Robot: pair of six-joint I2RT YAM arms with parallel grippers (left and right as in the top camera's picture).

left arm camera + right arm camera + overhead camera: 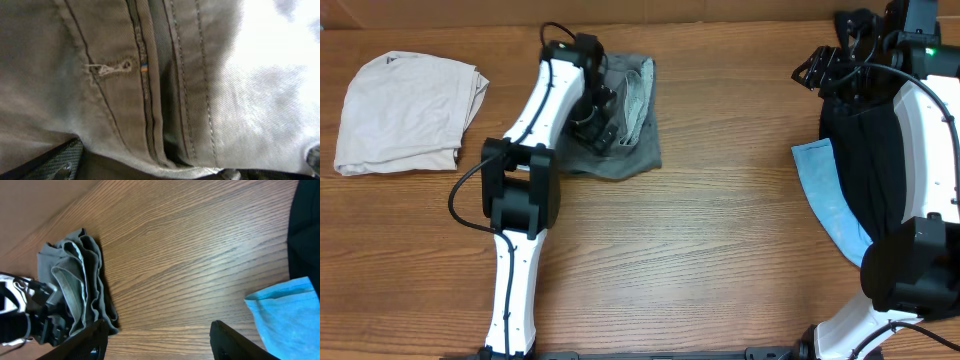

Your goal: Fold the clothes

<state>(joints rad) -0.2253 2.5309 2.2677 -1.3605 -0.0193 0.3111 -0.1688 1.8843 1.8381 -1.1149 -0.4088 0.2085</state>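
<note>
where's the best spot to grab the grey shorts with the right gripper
Probably the stacked fold edge of the grey shorts, approached low from where the right gripper is: the layers bunch up there and lie uncovered, while the left gripper covers the opposite half.

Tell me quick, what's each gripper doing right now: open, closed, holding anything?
Left gripper: open, spread wide against the medium-grey woven fabric shorts, gripping nothing.
Right gripper: open, empty, above the brown wooden table.

Brown wooden table [720,250] with fine grain, plain tan surface [30,205] beyond its edge, even soft light
</note>
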